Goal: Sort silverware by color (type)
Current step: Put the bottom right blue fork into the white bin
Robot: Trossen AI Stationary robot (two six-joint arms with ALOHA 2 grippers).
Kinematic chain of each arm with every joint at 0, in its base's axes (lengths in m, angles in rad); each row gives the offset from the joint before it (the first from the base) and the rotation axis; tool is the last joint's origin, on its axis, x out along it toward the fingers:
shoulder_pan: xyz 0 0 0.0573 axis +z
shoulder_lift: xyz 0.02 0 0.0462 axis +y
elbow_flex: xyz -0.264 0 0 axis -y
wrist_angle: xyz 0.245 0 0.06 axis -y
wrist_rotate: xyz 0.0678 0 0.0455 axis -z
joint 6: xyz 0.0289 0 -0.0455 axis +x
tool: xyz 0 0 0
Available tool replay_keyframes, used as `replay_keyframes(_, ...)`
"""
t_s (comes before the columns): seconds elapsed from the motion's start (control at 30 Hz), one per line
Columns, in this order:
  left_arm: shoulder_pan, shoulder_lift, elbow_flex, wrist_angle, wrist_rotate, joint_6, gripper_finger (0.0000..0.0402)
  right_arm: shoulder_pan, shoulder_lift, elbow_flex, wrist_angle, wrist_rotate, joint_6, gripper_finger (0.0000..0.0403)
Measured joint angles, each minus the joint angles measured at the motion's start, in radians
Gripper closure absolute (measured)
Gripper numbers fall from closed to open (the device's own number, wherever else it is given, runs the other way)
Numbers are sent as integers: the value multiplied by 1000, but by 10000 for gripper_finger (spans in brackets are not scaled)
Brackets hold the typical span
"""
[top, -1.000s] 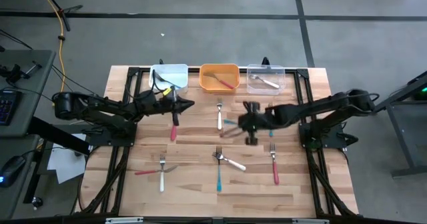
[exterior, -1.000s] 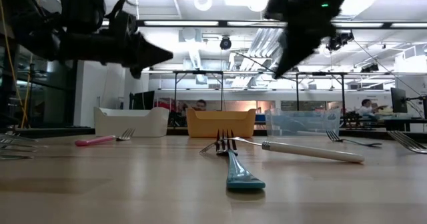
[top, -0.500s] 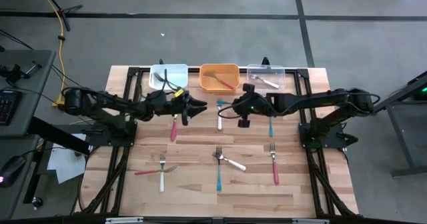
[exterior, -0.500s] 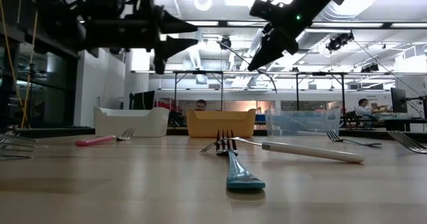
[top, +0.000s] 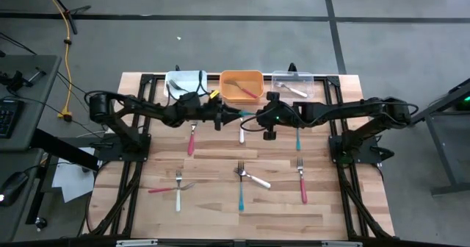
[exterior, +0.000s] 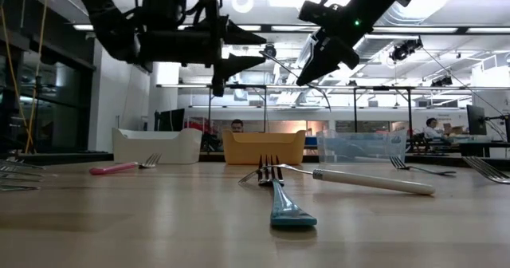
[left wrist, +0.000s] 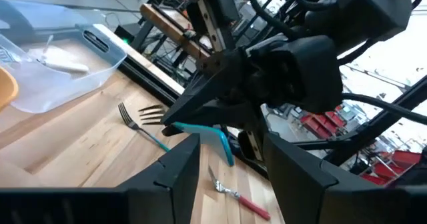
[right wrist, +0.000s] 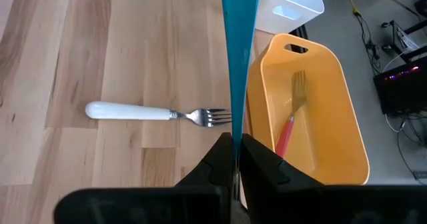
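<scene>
Since the earlier frames the left arm has reached further toward table centre; its gripper (top: 236, 115) now sits nose to nose with the right gripper (top: 257, 115), which has swung up from mid-table and holds its place just in front of the orange bin (top: 241, 86).

Right gripper: fingers clamped on a blue-handled fork (right wrist: 236, 57), gripped by the tine end as far as I can tell, the handle jutting forward toward the left arm. The fork is in the air, above the wood.

Left gripper: fingers apart, framing the free tip of the blue handle (left wrist: 215, 139) in the left wrist view; not touching it yet. Reads as a handoff in preparation.

Bins: white bin (top: 186, 84) on the left arm's side, clear bin (top: 293, 86) on the right arm's side with a pale-handled fork inside. Orange bin holds a red-handled fork (right wrist: 290, 122).

Loose on table: white-handled fork (right wrist: 157, 112) just beside the orange bin, another blue fork (exterior: 280, 196) lying across a white one (exterior: 351, 179) at centre, a pink/red fork (exterior: 123, 167) on the left side.

Handling judgement: fork is light and rigid; smooth handle probably slick and narrow. Left fingers should close squarely across the handle's flat faces, well in from the tip, before the right lets go.
</scene>
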Motion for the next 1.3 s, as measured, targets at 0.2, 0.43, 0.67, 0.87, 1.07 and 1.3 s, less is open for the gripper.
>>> replay_keyframes(0.2,2,38,45,-62,38,0,286,0,0,0,0,0,-6,393)
replay_keyframes(0.43,12,53,70,-77,52,1,340,0,0,0,3,2,-8,393)
replay_keyframes(0.67,41,53,70,-78,66,-35,349,0,0,0,-8,5,-8,393)
replay_keyframes(0.87,47,53,71,-78,87,-51,321,1,0,0,-21,-2,-10,393)
replay_keyframes(1.07,50,53,71,-89,108,-53,309,1,0,0,-20,-2,-17,393)
replay_keyframes(1.3,61,53,71,-97,117,-45,362,0,0,0,-22,-9,-18,393)
